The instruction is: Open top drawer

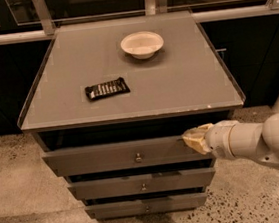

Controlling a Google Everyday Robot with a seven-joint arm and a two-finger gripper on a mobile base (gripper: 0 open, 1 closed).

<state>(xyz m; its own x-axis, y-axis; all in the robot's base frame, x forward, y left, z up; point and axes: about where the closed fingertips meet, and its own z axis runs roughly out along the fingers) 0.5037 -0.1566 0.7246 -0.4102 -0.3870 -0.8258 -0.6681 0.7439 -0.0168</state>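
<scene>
The hand (195, 138), its gripper shut, rests at the upper right edge of the top drawer (109, 157), which stretches leftward from it and seems barely out, leaving nearly the whole pull to do.

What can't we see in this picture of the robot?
All in the camera view:
Inside the top drawer: hidden by its front and the dark gap under the tabletop.
Writing on the black wrapper: too small.
Whether the gripper, at the drawer's right top edge, touches it: the gripper covers that spot.
The arm: cut off by the right edge.
</scene>
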